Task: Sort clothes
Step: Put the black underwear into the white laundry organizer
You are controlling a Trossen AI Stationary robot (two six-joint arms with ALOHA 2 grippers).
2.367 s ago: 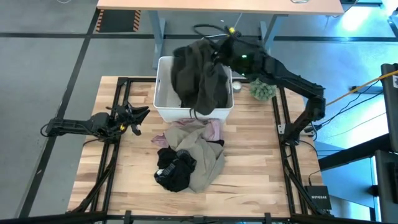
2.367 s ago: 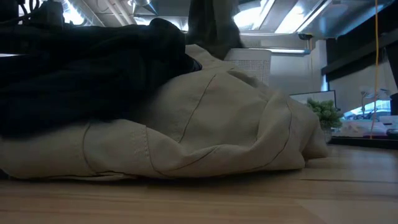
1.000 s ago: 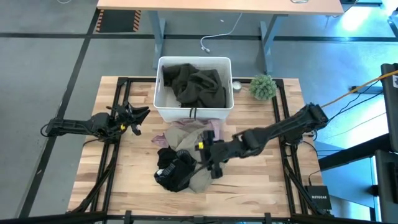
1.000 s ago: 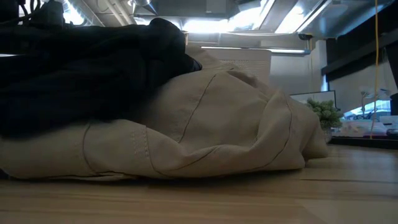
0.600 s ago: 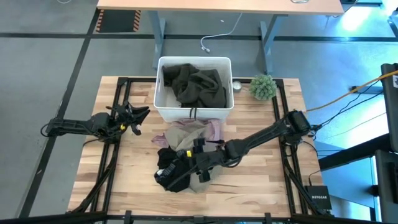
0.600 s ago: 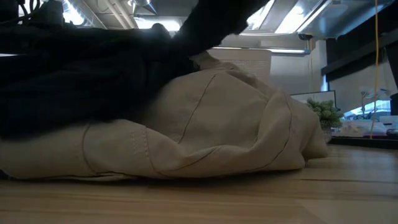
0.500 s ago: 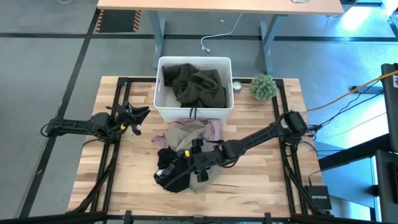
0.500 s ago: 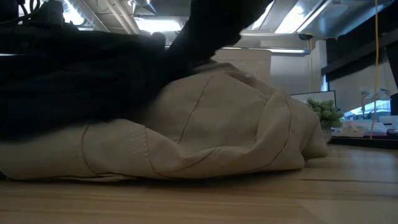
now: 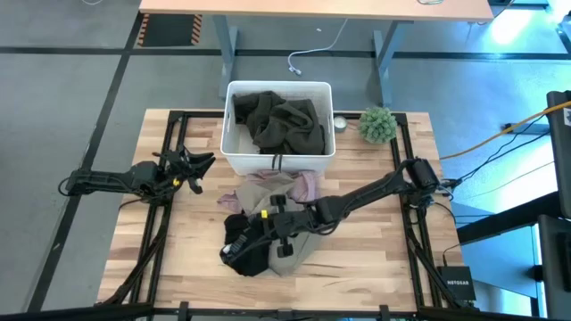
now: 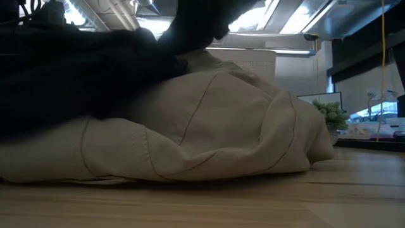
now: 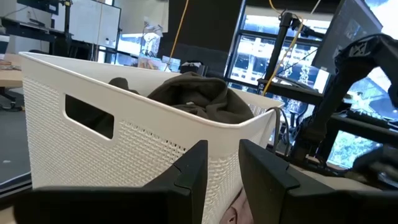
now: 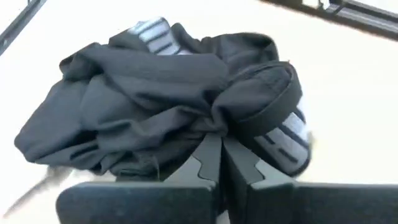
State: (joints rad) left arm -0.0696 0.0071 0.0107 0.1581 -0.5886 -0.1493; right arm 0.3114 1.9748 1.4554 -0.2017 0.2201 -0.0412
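A black garment [image 9: 243, 251] lies bunched on a beige one [image 9: 293, 248] in a pile near the table's middle, with a mottled pink one [image 9: 302, 185] behind them. The dark olive-green garment [image 9: 281, 116] fills the white tub [image 9: 230, 150]. My right gripper [image 9: 260, 228] reaches in from the table's right and is shut on the black garment [image 12: 137, 106]. My left gripper [image 9: 203, 164] waits at the table's left, open [image 11: 224, 168], facing the tub [image 11: 93, 143]. My right gripper pinches a raised fold on top of the black garment [image 12: 219, 124] between its two fingers. The fingers slant down at it from the table's right side. The garment still lies in a heap on the beige one and the table.
A small green plant [image 9: 377, 125] stands at the far right beside the tub. In the low view the beige garment [image 10: 221, 126] and the black one [image 10: 76, 76] fill the foreground. Bare wood lies right of the pile.
My right gripper has come down and gone toward the table's left, across the beige garment onto the black one. The black garment's edge over the beige one has shifted slightly leftward.
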